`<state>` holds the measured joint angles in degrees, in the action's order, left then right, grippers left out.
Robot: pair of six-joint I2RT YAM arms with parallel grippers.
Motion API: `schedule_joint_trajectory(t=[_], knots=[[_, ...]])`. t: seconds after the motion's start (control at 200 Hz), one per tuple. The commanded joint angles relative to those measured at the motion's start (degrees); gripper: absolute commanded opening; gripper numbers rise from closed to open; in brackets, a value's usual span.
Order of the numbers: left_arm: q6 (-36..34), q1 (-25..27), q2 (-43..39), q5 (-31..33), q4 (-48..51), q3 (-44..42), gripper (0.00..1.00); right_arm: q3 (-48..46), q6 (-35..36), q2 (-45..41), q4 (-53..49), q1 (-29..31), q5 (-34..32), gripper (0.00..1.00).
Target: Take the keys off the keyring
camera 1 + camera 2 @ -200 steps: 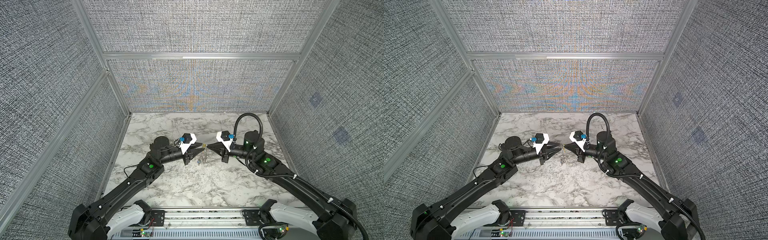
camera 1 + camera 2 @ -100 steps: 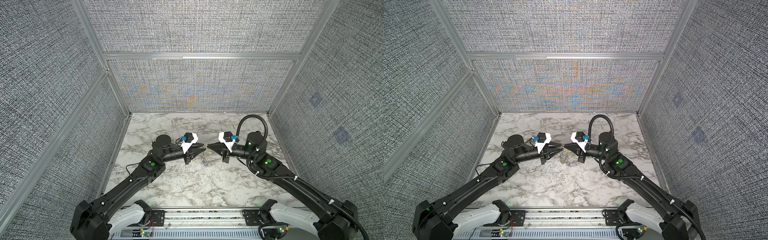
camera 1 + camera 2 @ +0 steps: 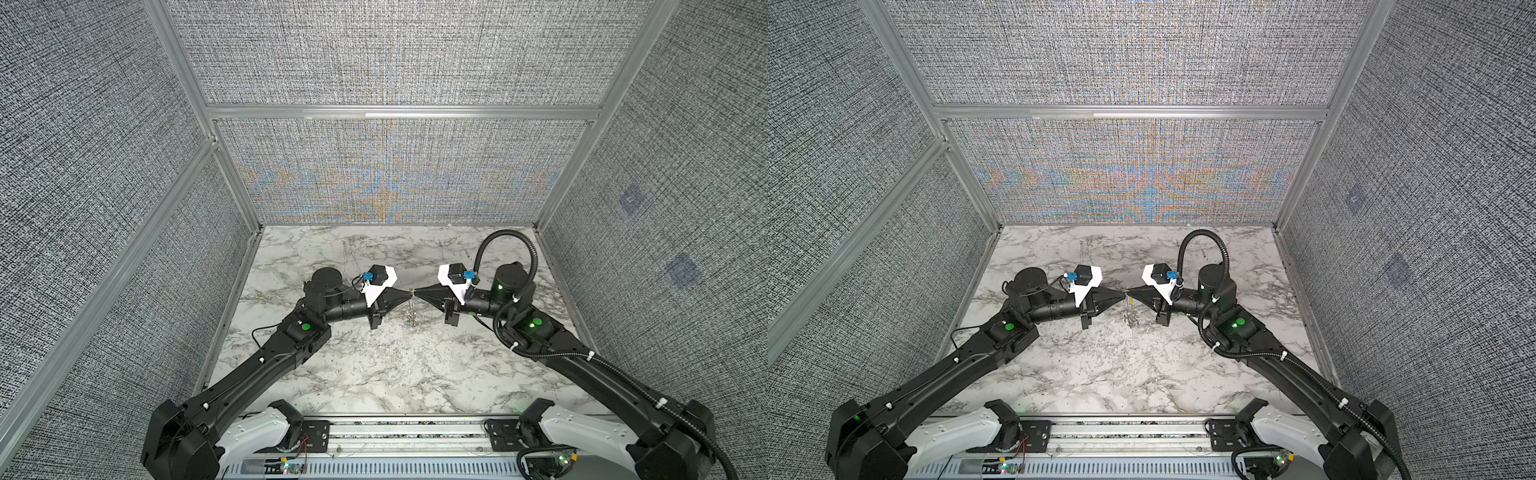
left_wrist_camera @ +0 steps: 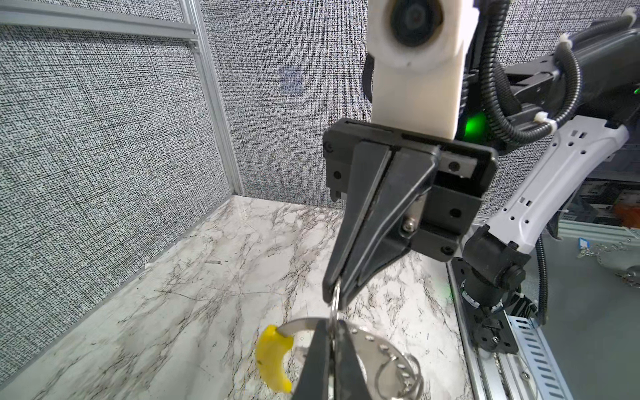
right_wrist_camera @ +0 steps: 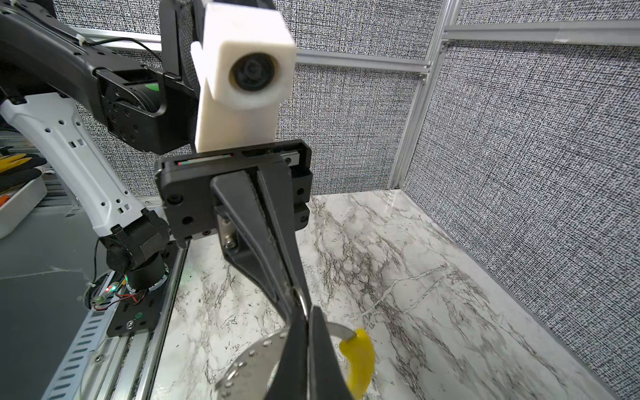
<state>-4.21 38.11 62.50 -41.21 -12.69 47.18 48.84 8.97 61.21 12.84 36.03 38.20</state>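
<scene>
Closing since a moment ago, my left gripper (image 4: 331, 325) is now clamping the keyring (image 4: 298, 325); my right gripper (image 4: 335, 294) is pinching it too.

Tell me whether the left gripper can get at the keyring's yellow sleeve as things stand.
Probably not yet. The left gripper is shut on the keyring, tip to tip with the right gripper, also shut on it. The yellow sleeve is bare beside it, but it must let go first.

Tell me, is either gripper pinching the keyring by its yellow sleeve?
No, the yellow sleeve sits clear while the left gripper and right gripper pinch bare metal of the keyring.
</scene>
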Motion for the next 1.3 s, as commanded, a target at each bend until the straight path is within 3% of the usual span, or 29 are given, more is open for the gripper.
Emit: schedule_joint_trajectory(t=[0.0, 0.075, 0.305, 0.46, 0.67, 1.296], knots=[[-1.4, 0.0, 0.2, -0.6, 0.6, 1.4, 0.00, -1.1, -0.5, -0.9, 3.1, 0.1, -2.8, 0.11], [-2.8, 0.0, 0.4, 1.3, 4.4, 2.6, 0.00, -2.2, 0.3, -2.8, 2.9, 0.1, -6.3, 0.30], [-10.2, 0.0, 2.6, 5.6, 22.0, 10.6, 0.00, -1.0, 9.7, -7.6, -6.2, 0.3, -16.5, 0.41], [-14.8, 0.0, 4.9, 7.8, 32.8, 15.8, 0.00, 1.7, 17.6, -6.9, -13.1, 3.6, -24.5, 0.41], [-18.5, 0.1, 8.8, 9.2, 43.1, 23.3, 0.00, 1.6, 21.5, -6.5, -12.5, 7.2, -31.5, 0.40], [-20.7, 0.1, 12.9, 8.7, 49.6, 29.3, 0.00, 1.5, 22.6, -2.0, -8.8, 12.0, -32.3, 0.21]])
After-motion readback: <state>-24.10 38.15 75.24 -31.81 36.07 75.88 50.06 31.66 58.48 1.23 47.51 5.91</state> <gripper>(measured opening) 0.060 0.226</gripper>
